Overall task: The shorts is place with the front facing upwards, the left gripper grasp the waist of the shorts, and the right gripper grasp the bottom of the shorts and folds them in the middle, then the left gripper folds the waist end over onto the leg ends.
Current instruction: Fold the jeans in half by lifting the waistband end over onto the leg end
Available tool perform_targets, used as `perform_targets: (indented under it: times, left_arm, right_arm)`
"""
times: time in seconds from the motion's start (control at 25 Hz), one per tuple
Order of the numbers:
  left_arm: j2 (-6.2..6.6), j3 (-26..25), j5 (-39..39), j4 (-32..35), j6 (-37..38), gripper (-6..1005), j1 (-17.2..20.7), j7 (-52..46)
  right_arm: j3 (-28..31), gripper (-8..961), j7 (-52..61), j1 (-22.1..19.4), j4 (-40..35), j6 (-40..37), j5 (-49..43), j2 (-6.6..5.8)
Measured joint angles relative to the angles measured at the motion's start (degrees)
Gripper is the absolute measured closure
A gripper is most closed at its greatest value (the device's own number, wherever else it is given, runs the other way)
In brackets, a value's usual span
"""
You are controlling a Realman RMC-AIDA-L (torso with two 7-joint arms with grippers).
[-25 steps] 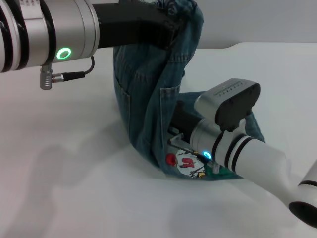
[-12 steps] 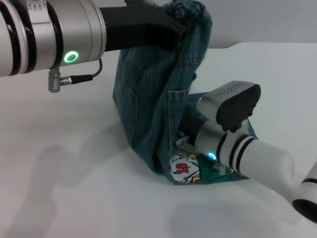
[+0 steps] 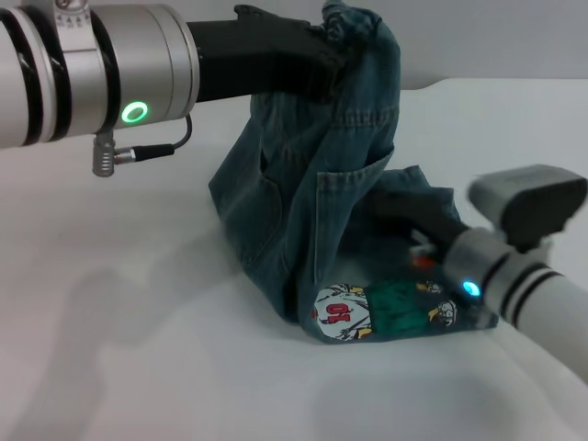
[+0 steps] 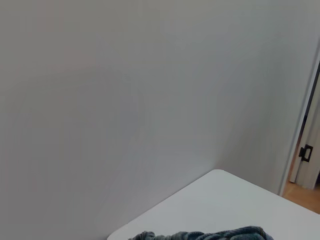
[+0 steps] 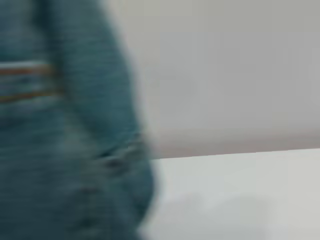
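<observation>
The blue-green denim shorts point(image 3: 303, 184) hang from their gathered waist point(image 3: 360, 20), lifted high at the back of the white table point(image 3: 138, 349). My left gripper point(image 3: 317, 57), a black claw on the silver green-lit arm, is shut on that waist. The lower part lies folded on the table with the cartoon print point(image 3: 344, 312) facing up. My right gripper point(image 3: 390, 209) rests low on this lying part, right of the hanging cloth. Denim point(image 4: 200, 234) shows at the edge of the left wrist view. In the right wrist view, blurred denim point(image 5: 60, 125) fills one side.
The right arm's white forearm point(image 3: 542, 294) with black bands and cyan light stretches along the table's front right. A grey wall point(image 3: 496, 37) stands behind the table. A doorway point(image 4: 306, 150) shows in the left wrist view.
The left gripper has held the waist almost still. The right gripper has slid right, out from the fold, uncovering more of the cartoon print.
</observation>
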Motion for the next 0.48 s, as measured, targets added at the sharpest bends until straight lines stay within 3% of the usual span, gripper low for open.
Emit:
perform_targets:
  times: [0.48]
  left_arm:
    - [-0.06, 1.44, -3.28, 4.42, 1.87, 901, -0.18, 3.20]
  right_arm:
    - [15.97, 955, -6.35, -10.23, -12.84, -26.75, 0.30, -0.35]
